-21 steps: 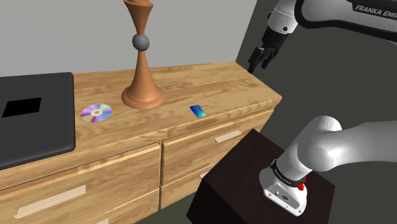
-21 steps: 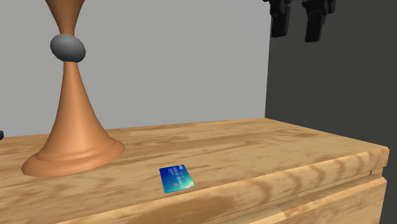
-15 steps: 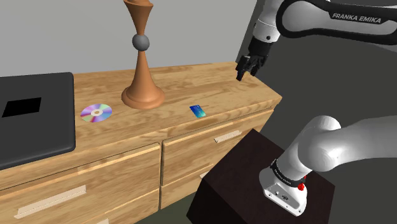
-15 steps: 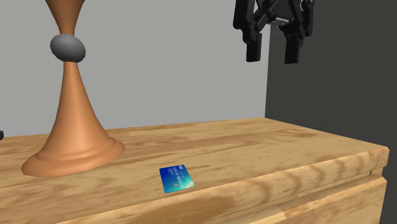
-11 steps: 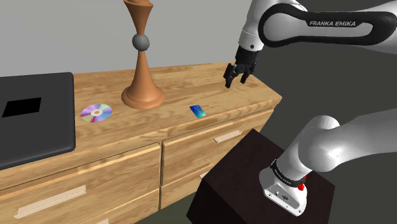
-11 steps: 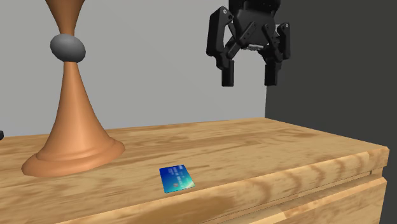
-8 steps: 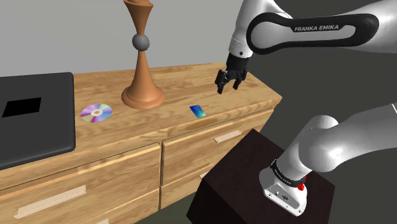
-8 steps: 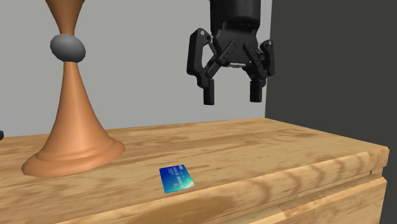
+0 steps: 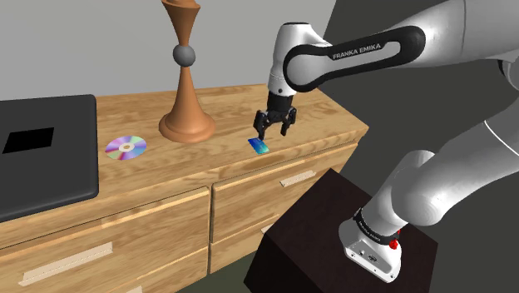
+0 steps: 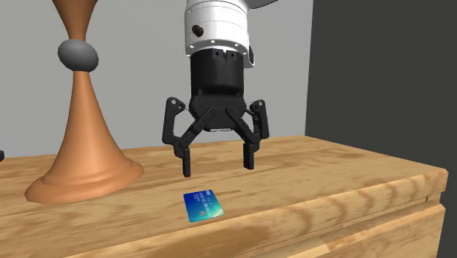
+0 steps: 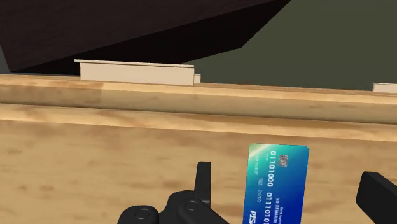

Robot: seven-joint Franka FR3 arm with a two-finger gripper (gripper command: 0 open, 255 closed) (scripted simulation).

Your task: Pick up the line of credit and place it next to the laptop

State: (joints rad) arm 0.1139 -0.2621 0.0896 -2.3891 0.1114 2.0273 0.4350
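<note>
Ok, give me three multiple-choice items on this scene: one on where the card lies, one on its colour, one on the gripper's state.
1. The bank card lies: A on the floor; B on the wooden dresser top, near its front edge; C on a chair.
2. The bank card is: A red; B white; C blue shading to green.
3. The gripper is: A open, above the bank card, not touching it; B shut on the bank card; C shut on nothing.
Key: 1 B, wood grain surrounds it; 2 C, the wrist view shows both hues; 3 A, the fingers stand apart, clear of it.
</note>
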